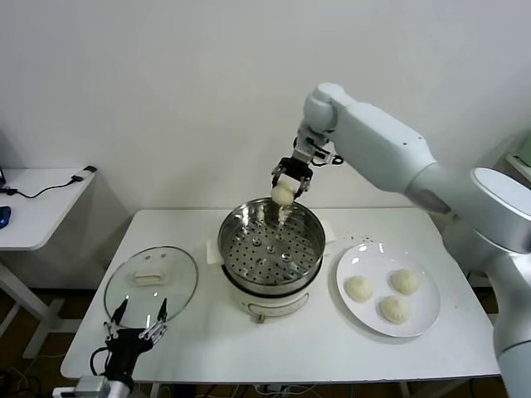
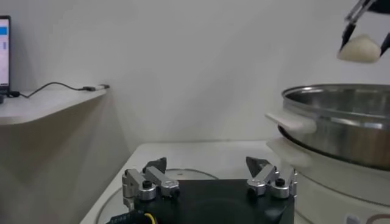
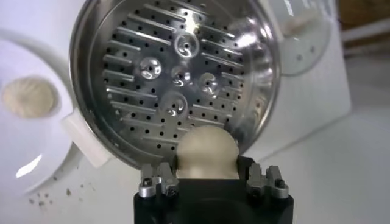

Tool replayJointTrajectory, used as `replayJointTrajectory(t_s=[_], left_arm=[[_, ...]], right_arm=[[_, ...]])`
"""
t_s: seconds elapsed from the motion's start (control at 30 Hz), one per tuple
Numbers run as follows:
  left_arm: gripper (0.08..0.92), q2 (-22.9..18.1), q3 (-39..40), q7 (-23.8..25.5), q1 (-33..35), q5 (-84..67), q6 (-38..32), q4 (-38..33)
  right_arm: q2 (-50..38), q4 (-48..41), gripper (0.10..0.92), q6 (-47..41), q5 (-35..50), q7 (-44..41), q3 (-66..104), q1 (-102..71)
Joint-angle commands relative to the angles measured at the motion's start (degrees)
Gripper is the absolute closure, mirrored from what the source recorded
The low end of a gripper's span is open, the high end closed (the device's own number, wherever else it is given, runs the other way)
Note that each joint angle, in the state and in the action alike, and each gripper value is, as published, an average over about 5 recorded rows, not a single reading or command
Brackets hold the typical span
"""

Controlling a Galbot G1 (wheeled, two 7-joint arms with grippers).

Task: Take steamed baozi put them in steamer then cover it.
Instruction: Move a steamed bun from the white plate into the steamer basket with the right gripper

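Observation:
My right gripper [image 1: 284,191] is shut on one cream-white baozi [image 1: 283,194] and holds it in the air above the far rim of the steamer [image 1: 270,251]. The steamer's perforated tray [image 3: 177,73] holds nothing. The held baozi also shows in the right wrist view [image 3: 206,152] and in the left wrist view [image 2: 361,49]. Three more baozi [image 1: 382,297] lie on the white plate [image 1: 419,325] at the right. The glass cover [image 1: 151,282] with its white handle lies flat on the table to the left of the steamer. My left gripper [image 1: 139,315] is open, parked at the cover's near edge.
The steamer sits on a white base [image 1: 264,304] in the middle of the white table [image 1: 323,356]. A side table [image 1: 37,203] with a cable stands at the far left. Crumbs dot the table near the plate.

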Motion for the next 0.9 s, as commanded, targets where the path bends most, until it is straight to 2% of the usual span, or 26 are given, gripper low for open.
replayJointTrajectory(t_s=[0.03,0.43,0.9], left_arm=[[0.177,-0.80,0.20,-0.11,0.11,-0.02,-0.12,-0.28],[0.177,-0.96,0.37,-0.06,0.59,-0.29,0.01,-1.11],[0.177,-0.79,0.39,-0.07,-0.35,-0.79,0.01,0.23]], right_arm=[[2.56,0.71,0.389,7.63,-6.70,4.05,-3.28,-1.07],[4.99,-4.15,0.389,7.63,-15.86,8.71,0.25,-5.54],[7.27,-8.47,0.389,7.63,-19.20,11.63,1.94,-9.32]])
